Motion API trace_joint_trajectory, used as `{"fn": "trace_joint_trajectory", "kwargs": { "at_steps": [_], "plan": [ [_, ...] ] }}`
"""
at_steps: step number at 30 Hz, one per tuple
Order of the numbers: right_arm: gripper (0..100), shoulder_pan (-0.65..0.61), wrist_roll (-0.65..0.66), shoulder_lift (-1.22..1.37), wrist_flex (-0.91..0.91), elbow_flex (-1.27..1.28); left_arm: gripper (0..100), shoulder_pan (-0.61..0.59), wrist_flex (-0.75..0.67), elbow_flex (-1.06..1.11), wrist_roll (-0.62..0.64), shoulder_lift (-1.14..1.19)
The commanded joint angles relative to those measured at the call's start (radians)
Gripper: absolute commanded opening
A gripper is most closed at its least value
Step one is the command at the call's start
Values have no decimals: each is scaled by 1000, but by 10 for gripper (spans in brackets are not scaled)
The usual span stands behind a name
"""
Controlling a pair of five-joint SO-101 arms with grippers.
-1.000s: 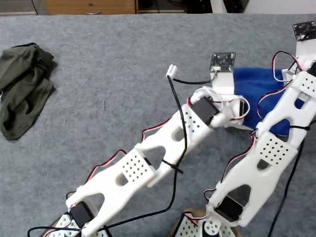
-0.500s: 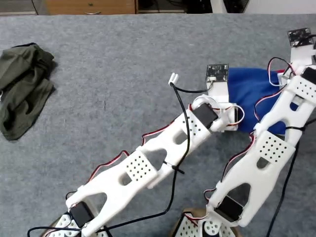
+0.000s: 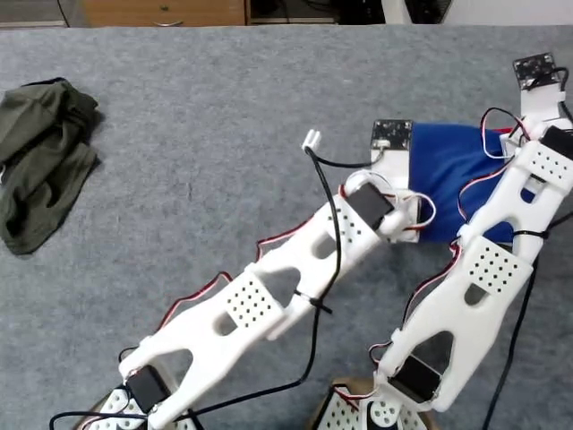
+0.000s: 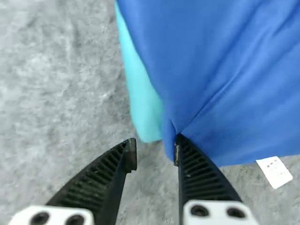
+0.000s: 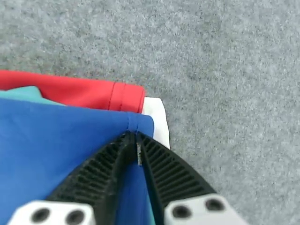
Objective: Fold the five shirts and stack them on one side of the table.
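The right jaws clamp the hem of the blue shirt [image 3: 443, 175]; the left jaws stand apart at its other edge, the teal shirt [image 4: 143, 103] just ahead of their gap, so closing may catch both layers and skew the stack. A red shirt [image 5: 70, 91] and white shirt [image 5: 157, 117] lie beneath the right jaws; the olive shirt [image 3: 45, 161] lies well apart from both.
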Motion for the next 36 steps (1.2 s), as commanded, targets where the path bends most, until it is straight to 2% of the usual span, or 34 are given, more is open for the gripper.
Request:
{"fn": "trace_joint_trajectory", "kwargs": {
  "at_steps": [1, 8, 14, 19, 24, 26, 28, 30, 36],
  "plan": [
    [23, 39, 11, 1, -12, -59, 128, -21, 61, -14, -11, -99],
    [23, 35, 11, -5, 57, -168, 131, -34, 6, -12, -11, -220],
    [23, 1, 11, -5, 285, -456, 131, -92, 6, -12, -9, -272],
    [23, -16, 8, -131, 397, -444, 132, -133, 46, -11, -21, -283],
    [23, -12, 8, -332, 620, -453, 126, -164, 199, -11, -215, -354],
    [21, -5, 5, -423, 687, -441, 89, -203, 210, 6, -316, -394],
    [5, 27, -12, -524, 683, -387, 31, -270, 210, 12, -422, -432],
    [4, 51, -15, -654, 684, -277, 19, -330, 212, 41, -485, -486],
    [4, 105, -9, -1175, 680, 444, 19, -519, 212, 364, -500, -765]
  ]
}}
